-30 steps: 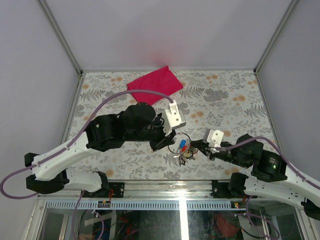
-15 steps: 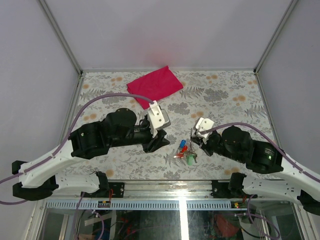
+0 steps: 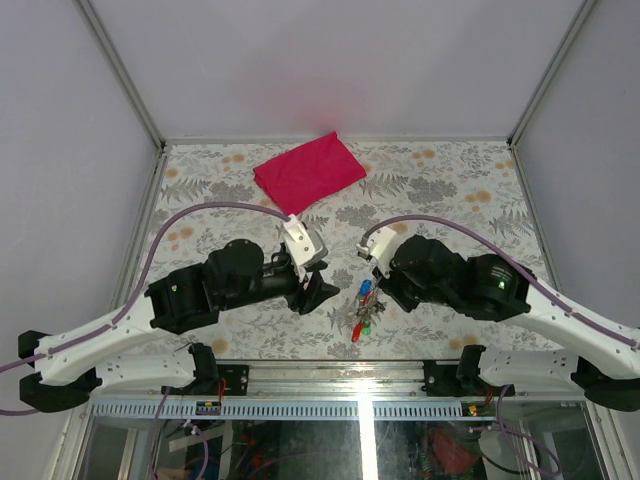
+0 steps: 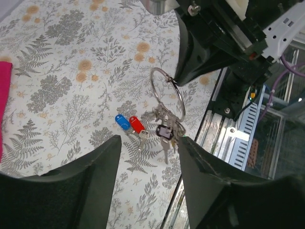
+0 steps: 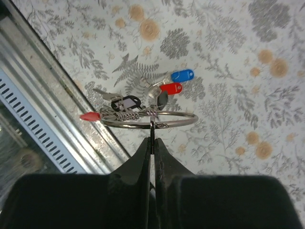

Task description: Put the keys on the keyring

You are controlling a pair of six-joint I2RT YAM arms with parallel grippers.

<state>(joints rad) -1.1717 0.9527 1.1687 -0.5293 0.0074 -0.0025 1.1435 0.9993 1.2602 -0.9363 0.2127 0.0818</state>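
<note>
Keyring (image 5: pixel 150 119) pinched at its rim in the clenched right jaws, ring held upright, its bunch of black-headed keys (image 4: pixel 163 132) trailing from it toward the counter (image 3: pixel 450 190). Red key (image 5: pixel 170 88) and blue key (image 5: pixel 182 75) lie side by side just beyond the ring from the right jaws, near the bunch; whether they are threaded on cannot be told.

Change over the last second: the left jaws, then close against the ring opposite the right jaws, have drawn back and stand released, with ring and keys ahead of their tips and apart from them. The right arm (image 3: pixel 470 285) now bears the ring alone, which suggests the threading is finished or the hold is being reset.

Folded magenta cloth (image 3: pixel 308 170) lies well beyond both jaws. A metal rail (image 5: pixel 43 95) runs near the right jaws on the bunch side. No object lies between the left jaws and the ring.
</note>
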